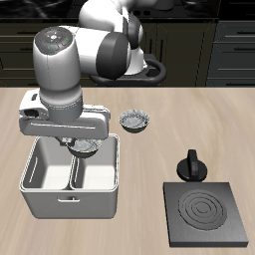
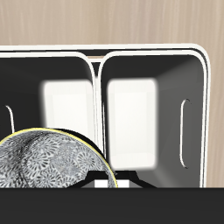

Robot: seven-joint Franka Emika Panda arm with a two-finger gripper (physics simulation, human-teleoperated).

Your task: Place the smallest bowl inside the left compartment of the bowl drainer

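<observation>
Exterior view: the Franka arm bends forward over the light grey bowl drainer [image 1: 72, 179] at lower left of the frame. Its gripper [image 1: 85, 147] hangs above the centre wall, clenched on the smallest bowl [image 1: 87, 148]. A larger patterned bowl [image 1: 134, 121] sits mid-frame and a black stove plate [image 1: 207, 213] lower right.

Wrist view: the smallest bowl [image 2: 51, 164] hangs above the bowl drainer [image 2: 105, 56] and its two wells. No writing shows.

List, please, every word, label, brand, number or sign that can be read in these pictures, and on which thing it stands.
None: neither view shows readable text.
The bowl drainer is plain grey.
The smallest bowl, at the pincer, has only a speckled pattern.
The black stove plate has only concentric rings.
</observation>
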